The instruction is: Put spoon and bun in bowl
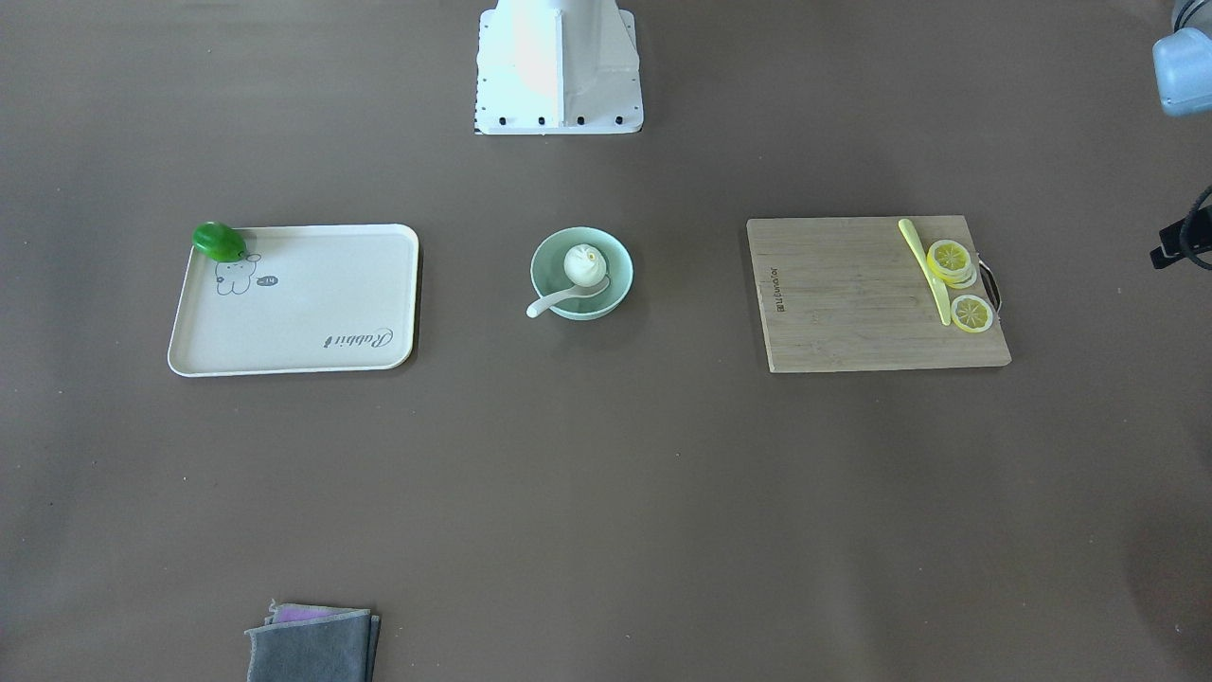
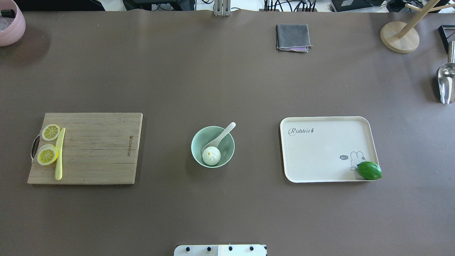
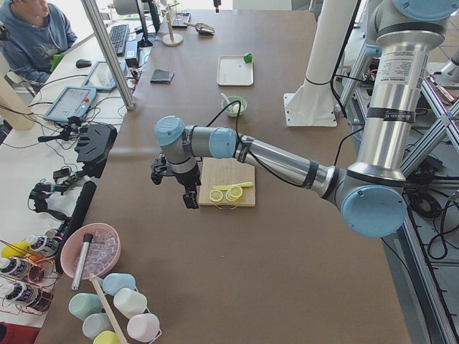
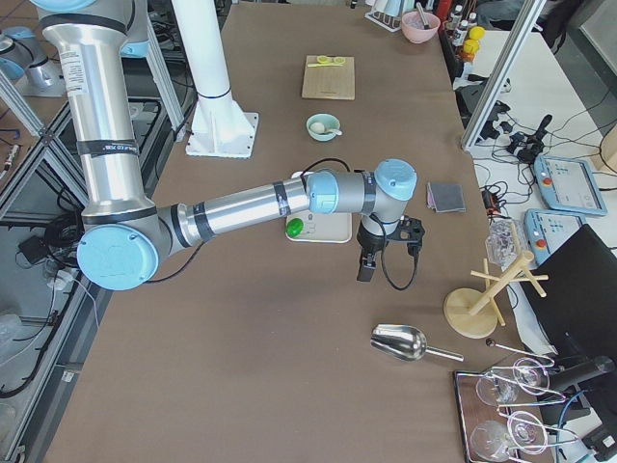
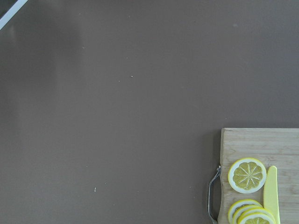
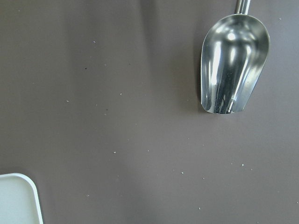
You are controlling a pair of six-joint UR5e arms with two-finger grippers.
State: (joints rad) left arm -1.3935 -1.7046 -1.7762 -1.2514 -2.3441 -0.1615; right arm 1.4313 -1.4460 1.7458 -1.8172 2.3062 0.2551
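We saw the bun (image 2: 211, 155) lying in the smooth mint bowl (image 2: 194, 147) against the scoop of the spoon (image 2: 222, 136), whose handle leaned out over the rim. We judged the glossy spoon stiff, slick and chippable, best pinched across its short handle. The pleated bun looked soft and light, wanting a gentle hold on its round sides. The left gripper (image 3: 190, 197) and right gripper (image 4: 366, 265) hung well apart from the bowl, and we could not tell whether either was parted.

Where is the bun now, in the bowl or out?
In. The bun rests low inside the bowl, beside the scoop of the spoon, whose handle leans out over the rim.
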